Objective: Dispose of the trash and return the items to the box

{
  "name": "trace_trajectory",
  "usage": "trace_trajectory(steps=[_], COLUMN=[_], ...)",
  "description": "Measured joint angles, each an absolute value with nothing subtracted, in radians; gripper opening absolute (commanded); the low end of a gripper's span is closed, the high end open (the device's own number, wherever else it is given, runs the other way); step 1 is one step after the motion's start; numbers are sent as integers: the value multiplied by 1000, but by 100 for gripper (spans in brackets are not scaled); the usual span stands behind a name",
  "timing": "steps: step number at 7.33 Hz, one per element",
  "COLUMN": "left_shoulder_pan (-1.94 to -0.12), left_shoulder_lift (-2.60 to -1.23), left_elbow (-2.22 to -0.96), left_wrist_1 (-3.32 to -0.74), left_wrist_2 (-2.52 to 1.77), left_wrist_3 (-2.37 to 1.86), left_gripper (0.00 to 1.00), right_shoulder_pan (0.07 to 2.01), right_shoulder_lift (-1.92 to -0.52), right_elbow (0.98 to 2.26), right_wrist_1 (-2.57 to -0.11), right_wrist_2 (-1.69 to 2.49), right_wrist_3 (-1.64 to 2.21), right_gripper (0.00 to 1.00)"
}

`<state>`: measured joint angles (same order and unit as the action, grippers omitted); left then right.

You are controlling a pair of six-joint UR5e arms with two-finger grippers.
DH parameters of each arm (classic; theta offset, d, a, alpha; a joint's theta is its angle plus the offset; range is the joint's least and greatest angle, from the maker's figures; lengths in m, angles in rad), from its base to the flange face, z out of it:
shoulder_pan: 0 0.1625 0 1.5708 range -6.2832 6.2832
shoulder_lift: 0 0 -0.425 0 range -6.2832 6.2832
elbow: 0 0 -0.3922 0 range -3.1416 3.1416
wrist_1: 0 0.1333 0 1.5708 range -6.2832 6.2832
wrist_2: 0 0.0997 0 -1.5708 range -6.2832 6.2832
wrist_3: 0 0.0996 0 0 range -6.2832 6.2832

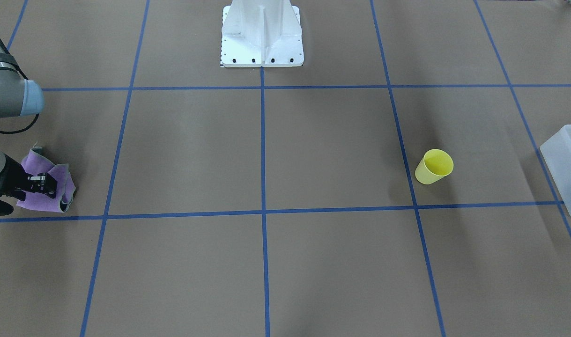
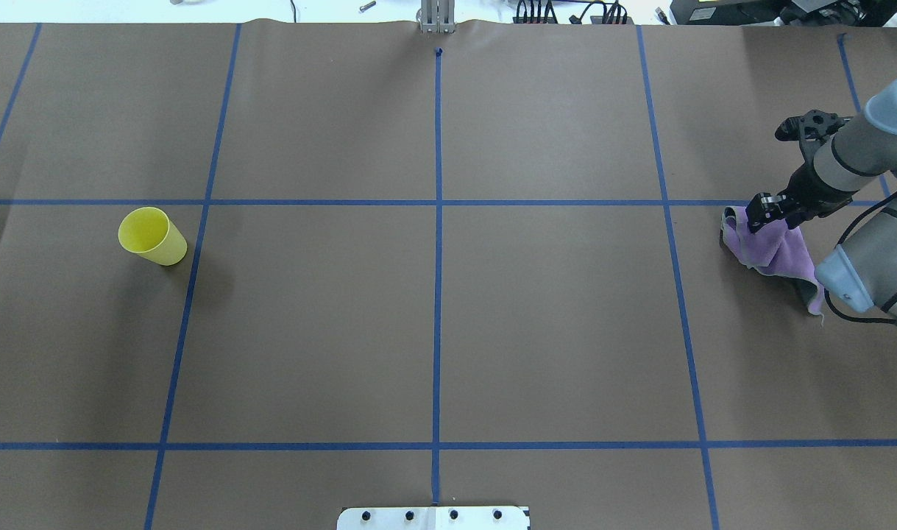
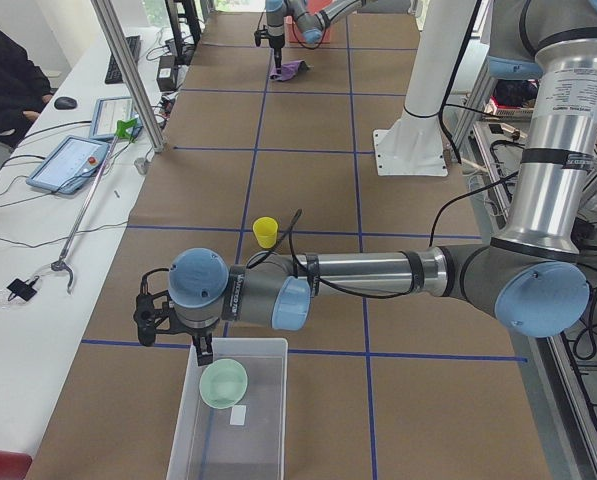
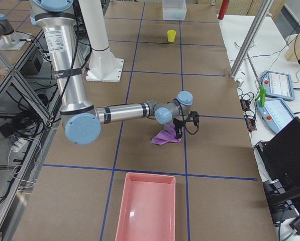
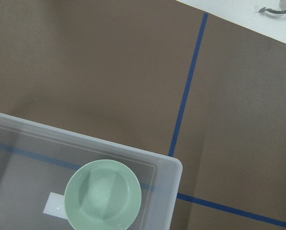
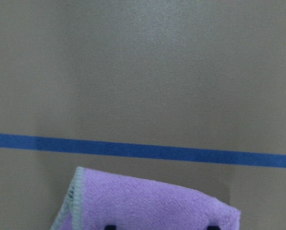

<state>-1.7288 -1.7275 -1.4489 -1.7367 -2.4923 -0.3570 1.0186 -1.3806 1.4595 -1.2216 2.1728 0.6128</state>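
Our right hand (image 2: 759, 212) pinches the purple cloth (image 2: 775, 249); bowl (image 3: 223, 383) boxed, left hand empty, whether open or closed we cannot tell, cup (image 2: 152, 235) next.

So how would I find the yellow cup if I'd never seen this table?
Start at the white robot base on the brown table. Look toward the frosted box at the table's end. The yellow cup stands alone, upright, just before it, the only yellow thing around.

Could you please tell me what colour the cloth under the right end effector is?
The cloth is light purple, clearest in the right wrist-mounted view.
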Motion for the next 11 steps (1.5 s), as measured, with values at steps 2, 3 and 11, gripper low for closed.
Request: trace_trajectory(steps=[2, 3, 11], left_shoulder_pan=[-1720, -1700, -1247], left_shoulder_lift=[-1754, -1759, -1654], left_elbow=[-1571, -1619, -1710], left_wrist_1=[-1582, -1544, -1967], left_wrist_2=[-2473, -2464, -2310], left_wrist_3=[-378, -417, -1072], left_gripper=[98, 98, 98], right_shoulder_pan=[1019, 1023, 1305], right_shoulder_lift=[-1382, -1380, -1420], right_elbow=[1464, 1470, 1638], right_wrist_1=[-1220, -1221, -1298], right_wrist_2=[2173, 2178, 2413], right_wrist_3=[608, 610, 595], right_gripper=[0, 0, 0])
